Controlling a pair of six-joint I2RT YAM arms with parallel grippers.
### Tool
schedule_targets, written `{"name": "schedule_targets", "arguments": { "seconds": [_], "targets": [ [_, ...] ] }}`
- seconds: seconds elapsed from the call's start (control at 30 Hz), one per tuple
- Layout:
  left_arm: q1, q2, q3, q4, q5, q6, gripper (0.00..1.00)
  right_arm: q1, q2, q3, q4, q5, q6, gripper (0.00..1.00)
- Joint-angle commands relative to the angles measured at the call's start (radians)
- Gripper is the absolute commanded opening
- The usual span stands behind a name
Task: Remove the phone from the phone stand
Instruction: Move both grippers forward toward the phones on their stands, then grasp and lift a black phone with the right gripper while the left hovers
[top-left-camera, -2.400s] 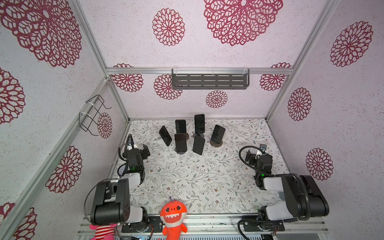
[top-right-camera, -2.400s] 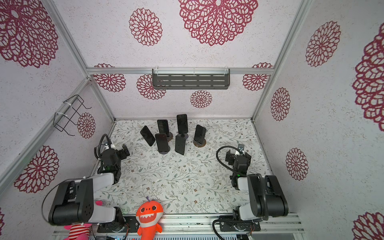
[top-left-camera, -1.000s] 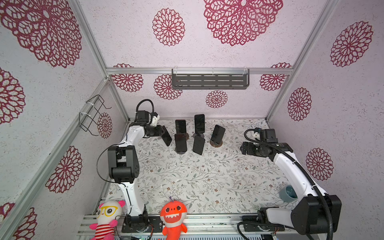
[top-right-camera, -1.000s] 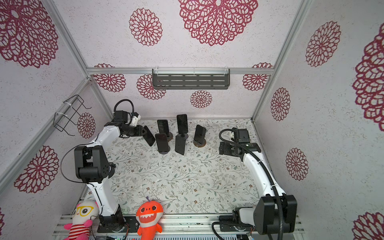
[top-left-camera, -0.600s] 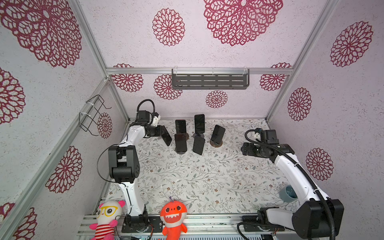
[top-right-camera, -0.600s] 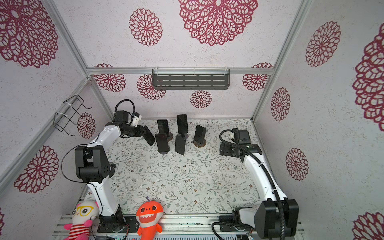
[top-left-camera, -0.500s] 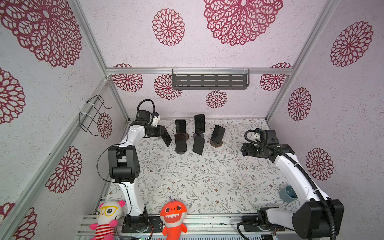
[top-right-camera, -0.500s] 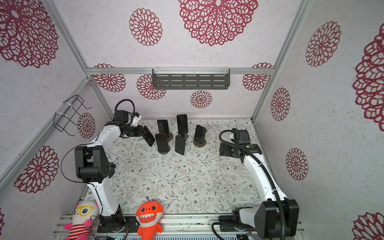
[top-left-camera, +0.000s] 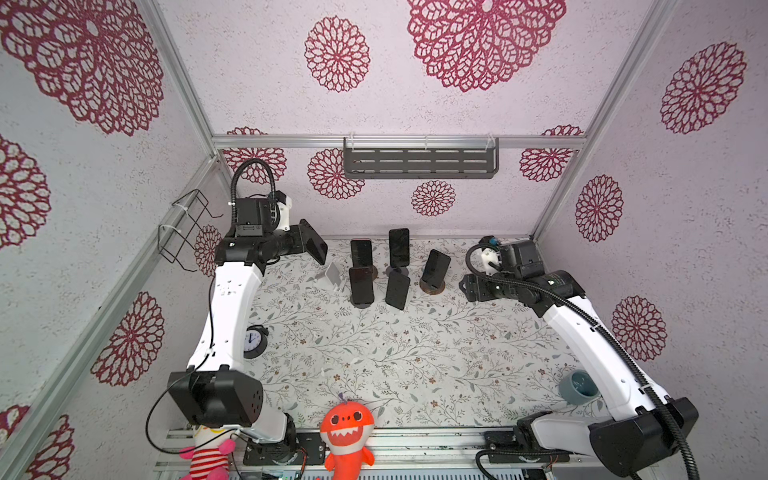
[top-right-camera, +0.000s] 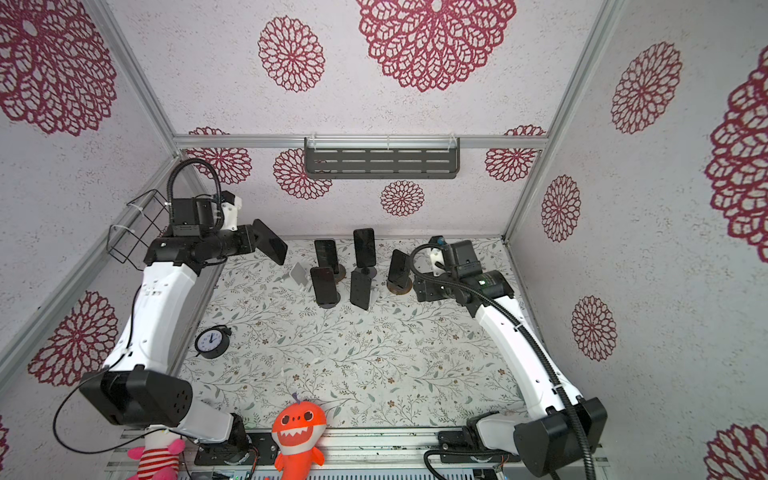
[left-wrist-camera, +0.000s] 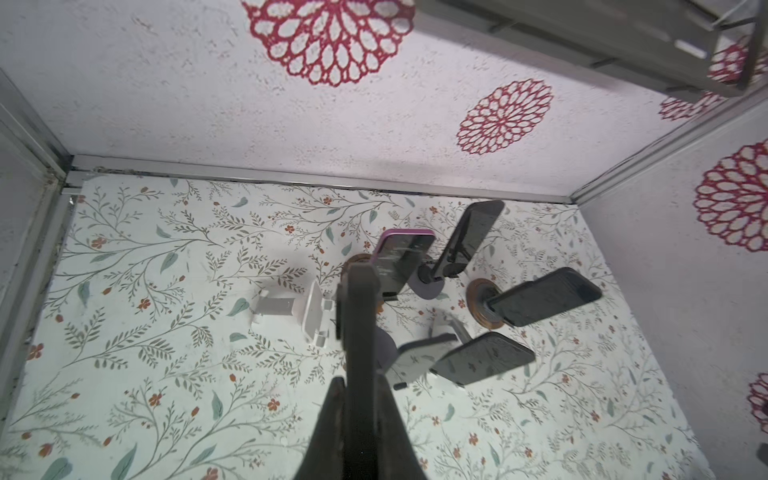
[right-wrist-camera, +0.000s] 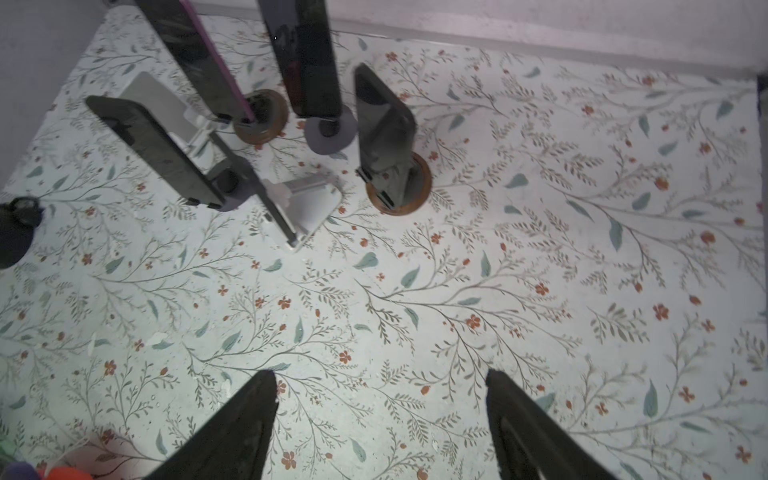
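In both top views my left gripper (top-left-camera: 302, 245) (top-right-camera: 254, 240) is shut on a dark phone (top-left-camera: 314, 247) (top-right-camera: 271, 247), held tilted in the air at the back left. The white phone stand (top-left-camera: 333, 274) (top-right-camera: 299, 274) below it is bare. In the left wrist view the phone (left-wrist-camera: 360, 324) shows edge-on between the shut jaws of the left gripper (left-wrist-camera: 358, 386), above the white phone stand (left-wrist-camera: 313, 311). My right gripper (top-left-camera: 465, 286) (right-wrist-camera: 380, 380) is open and holds nothing, right of the phone on a brown round stand (top-left-camera: 435, 267).
Several other dark phones on stands (top-left-camera: 361, 282) crowd the back middle of the floral table. A small clock (top-left-camera: 254, 340) sits by the left arm, a teal-blue cup (top-left-camera: 576, 386) at the front right, an orange plush (top-left-camera: 347, 432) at the front edge. A grey shelf (top-left-camera: 419, 160) hangs on the back wall.
My left gripper has shut on the phone and carried it up and left, off the white stand, which now stands bare. The right gripper's jaws have narrowed a little.
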Motion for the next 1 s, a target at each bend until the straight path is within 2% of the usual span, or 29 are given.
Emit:
{"name": "schedule_targets", "arguments": {
  "seconds": [0.0,0.1,0.23,0.33,0.43,0.53,0.73,0.87,0.97],
  "targets": [
    [-0.044,-0.059,-0.049,-0.211,0.040,-0.032,0.00,0.095,0.019,0.057,-0.001,0.015,-0.090,0.81],
    [-0.066,-0.105,-0.114,-0.303,0.079,-0.037,0.00,0.176,0.080,0.133,-0.010,0.009,-0.127,0.81],
    [-0.099,-0.147,-0.224,-0.314,0.223,-0.051,0.00,0.279,0.197,0.245,-0.044,0.002,-0.181,0.81],
    [-0.124,-0.151,-0.304,-0.259,0.359,-0.065,0.00,0.337,0.265,0.291,-0.014,-0.071,-0.203,0.83],
    [-0.143,-0.123,-0.349,-0.227,0.448,-0.045,0.00,0.382,0.319,0.322,0.019,-0.173,-0.216,0.90],
    [-0.146,-0.078,-0.342,-0.226,0.479,-0.022,0.00,0.421,0.370,0.350,0.033,-0.221,-0.242,0.98],
    [-0.152,-0.007,-0.328,-0.183,0.573,-0.009,0.00,0.466,0.446,0.361,0.107,-0.269,-0.224,0.99],
    [-0.153,0.032,-0.318,-0.174,0.583,-0.015,0.00,0.471,0.467,0.333,0.180,-0.287,-0.179,0.99],
    [-0.154,0.040,-0.317,-0.157,0.565,-0.034,0.00,0.472,0.495,0.325,0.189,-0.242,-0.167,0.99]
  ]
}}
